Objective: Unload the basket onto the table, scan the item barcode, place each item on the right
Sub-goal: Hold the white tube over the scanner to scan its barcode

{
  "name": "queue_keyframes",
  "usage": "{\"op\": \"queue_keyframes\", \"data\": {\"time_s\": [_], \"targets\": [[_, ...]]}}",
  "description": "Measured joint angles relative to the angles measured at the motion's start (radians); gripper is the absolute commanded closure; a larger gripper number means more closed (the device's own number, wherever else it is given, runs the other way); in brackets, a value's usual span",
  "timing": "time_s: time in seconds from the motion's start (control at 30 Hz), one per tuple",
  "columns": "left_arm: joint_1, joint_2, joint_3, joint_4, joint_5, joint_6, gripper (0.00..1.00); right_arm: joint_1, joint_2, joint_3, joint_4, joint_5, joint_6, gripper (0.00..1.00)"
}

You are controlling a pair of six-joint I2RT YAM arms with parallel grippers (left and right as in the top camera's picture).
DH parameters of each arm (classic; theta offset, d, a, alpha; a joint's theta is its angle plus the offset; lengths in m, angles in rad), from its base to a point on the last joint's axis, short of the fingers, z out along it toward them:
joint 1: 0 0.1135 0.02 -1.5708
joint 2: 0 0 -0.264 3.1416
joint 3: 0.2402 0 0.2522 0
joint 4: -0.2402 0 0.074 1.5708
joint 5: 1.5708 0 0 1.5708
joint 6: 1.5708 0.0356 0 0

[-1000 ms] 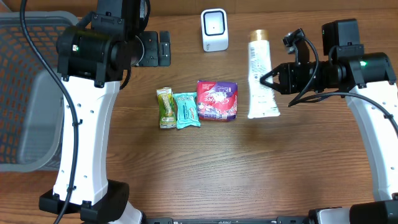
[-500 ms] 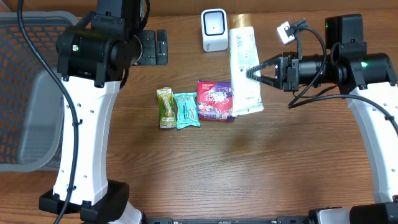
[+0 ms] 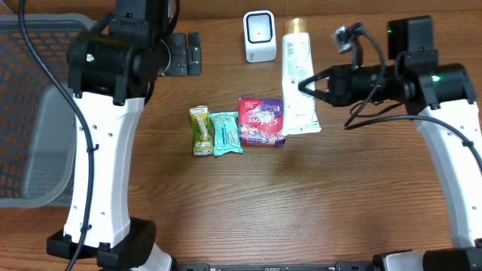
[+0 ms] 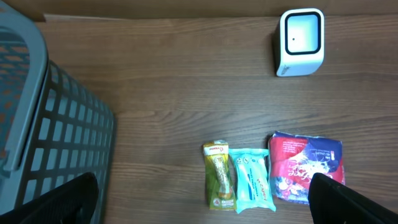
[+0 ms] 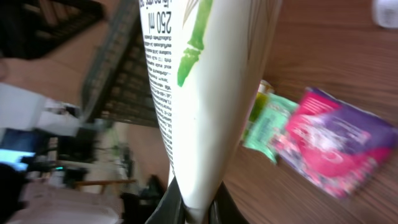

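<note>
Tube (image 3: 295, 60) pinched at its right edge by closed right gripper (image 3: 305, 84), long axis running near-to-far, gold cap pointing far, beside scanner (image 3: 260, 36), flat end over red packet (image 3: 262, 120), left gripper (image 3: 194, 54) wide open, empty.

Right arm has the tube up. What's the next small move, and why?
Probably swing the tube left, in front of the scanner, print side toward it. The right gripper is shut on it just right of the scanner; no barcode shows yet.
</note>
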Motion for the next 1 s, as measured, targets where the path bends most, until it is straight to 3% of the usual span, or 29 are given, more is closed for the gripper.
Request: {"op": "queue_keyframes", "data": {"time_s": [0.3,0.57,0.73,0.93,1.0], "targets": [[0.290,0.000,0.053,-0.039,0.198,0.002,0.01,0.290,0.001,0.045,0.021,0.676,0.044,0.96],[0.349,0.000,0.053,-0.057,0.275,0.002,0.00,0.452,0.143,0.051,0.355,1.349,-0.006,0.96],[0.349,0.000,0.054,-0.058,0.285,0.002,0.01,0.452,0.344,0.051,0.709,1.638,-0.289,0.96],[0.348,0.000,0.054,-0.060,0.288,0.002,0.00,0.418,0.505,0.050,1.045,1.725,-0.771,0.96],[0.348,0.000,0.054,-0.060,0.290,0.002,0.00,0.402,0.528,0.050,1.075,1.717,-0.857,0.96]]}}
